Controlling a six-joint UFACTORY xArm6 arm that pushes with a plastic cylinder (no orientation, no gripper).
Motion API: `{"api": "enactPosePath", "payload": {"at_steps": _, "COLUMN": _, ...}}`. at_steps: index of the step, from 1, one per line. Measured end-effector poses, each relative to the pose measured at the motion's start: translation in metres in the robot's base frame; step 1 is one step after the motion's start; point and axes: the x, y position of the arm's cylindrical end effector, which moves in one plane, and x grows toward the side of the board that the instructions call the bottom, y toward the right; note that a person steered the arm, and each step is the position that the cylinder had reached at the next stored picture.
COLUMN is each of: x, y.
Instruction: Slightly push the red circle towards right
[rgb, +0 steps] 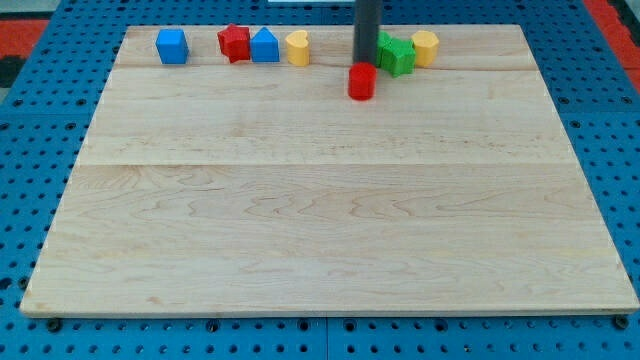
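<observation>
Red circle sits far on the worktop, just near-left of the green block. No jaws fitted; your rod tip stands at its far edge. Light, rigid, slides easily: press its left face.

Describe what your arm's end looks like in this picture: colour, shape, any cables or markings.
Only a straight, dark grey-black rod shows, coming down from the view's top edge. It looks smooth and round, with no cables or markings visible. My tip ends just above the red circle in the view, beside the green block. There is no claw.
</observation>
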Motion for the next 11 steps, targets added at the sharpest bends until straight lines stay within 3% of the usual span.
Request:
{"api": "enactPosePath", "payload": {"at_steps": 2, "x": 0.045, "y": -0.037}}
{"api": "enactPosePath", "payload": {"at_steps": 3, "x": 0.067, "y": 0.05}}
{"api": "enactPosePath", "payload": {"at_steps": 4, "x": 0.069, "y": 0.07}}
{"api": "enactPosePath", "payload": {"at_steps": 5, "x": 0.04, "y": 0.028}}
{"api": "enactPosePath", "payload": {"at_steps": 6, "x": 0.06, "y": -0.003}}
{"api": "enactPosePath", "payload": {"at_steps": 7, "x": 0.103, "y": 0.031}}
{"api": "enactPosePath", "payload": {"at_steps": 8, "x": 0.105, "y": 0.059}}
{"api": "enactPosePath", "payload": {"at_steps": 10, "x": 0.1, "y": -0.117}}
{"api": "enactPosePath", "payload": {"at_steps": 11, "x": 0.053, "y": -0.13}}
